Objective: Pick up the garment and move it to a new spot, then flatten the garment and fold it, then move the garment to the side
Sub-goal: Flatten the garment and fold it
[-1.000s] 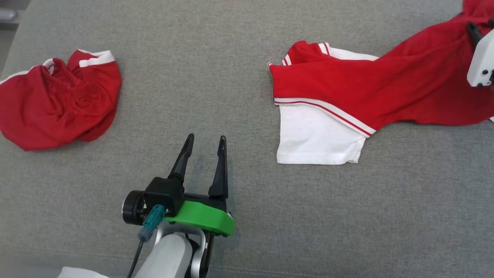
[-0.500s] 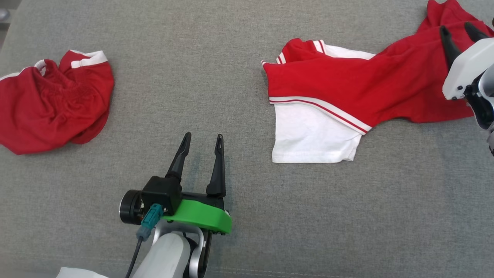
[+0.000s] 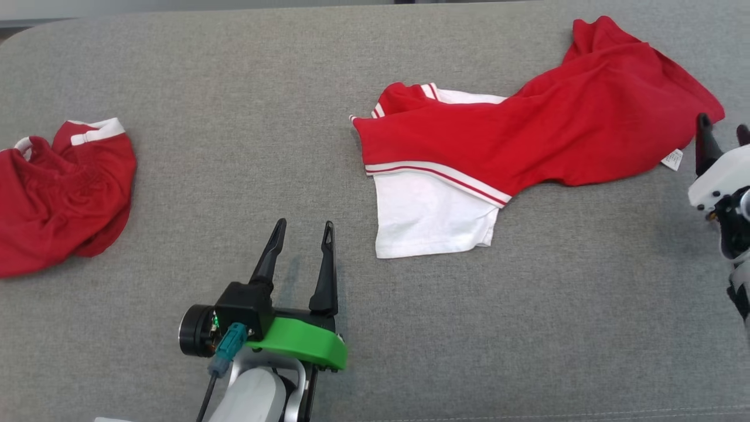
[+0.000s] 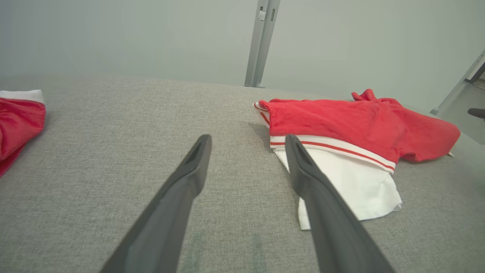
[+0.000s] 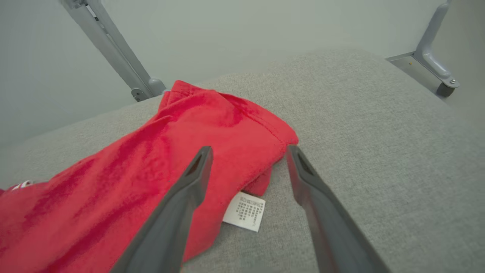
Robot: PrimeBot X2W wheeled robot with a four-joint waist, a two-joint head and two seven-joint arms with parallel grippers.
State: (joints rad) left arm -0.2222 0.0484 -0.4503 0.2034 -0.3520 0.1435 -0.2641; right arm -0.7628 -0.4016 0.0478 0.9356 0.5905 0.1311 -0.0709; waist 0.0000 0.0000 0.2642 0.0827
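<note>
1. The right gripper (image 3: 722, 132) has its two dark fingers spread wide and holds nothing. It sits just beside the right end of the red-and-white soft cloth shirt (image 3: 527, 140).
2. A small white care label (image 5: 244, 210) at that red hem lies between the fingers.
3. The shirt lies rumpled on the grey woven fabric surface (image 3: 527, 328). Its long axis runs left to right, with the white panel toward the middle.
4. The left gripper (image 3: 304, 224) is also wide and empty, near the white end but apart from it.
5. Judgement: the right arm is nearer the hem and the left arm nearer the white end.
</note>
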